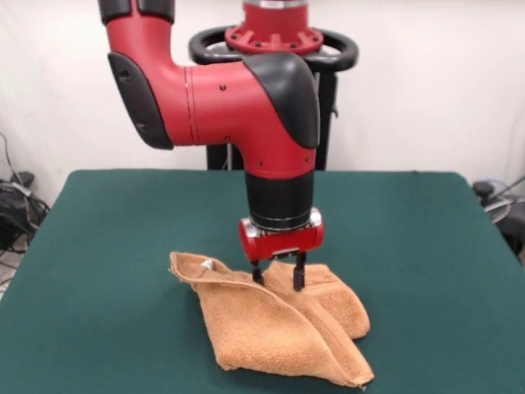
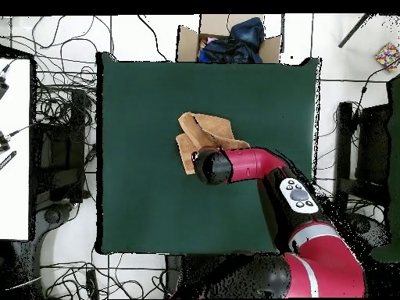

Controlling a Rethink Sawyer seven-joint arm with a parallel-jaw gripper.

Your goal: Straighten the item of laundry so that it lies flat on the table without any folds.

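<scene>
The orange-tan towel lies folded and bunched on the green table, slightly toward the front edge. One fold forms a raised ridge, and a small white label shows near its left corner. My gripper points straight down at the towel's back part. It is open, with its two dark fingertips touching the cloth on either side of a fold. In the overhead view the towel lies near the middle of the table, and the arm's wrist hides the gripper and part of the towel.
The robot's pedestal stands behind the table's far edge. A cardboard box with dark clothes sits just beyond the table's opposite edge. Cables lie on the floor at the sides.
</scene>
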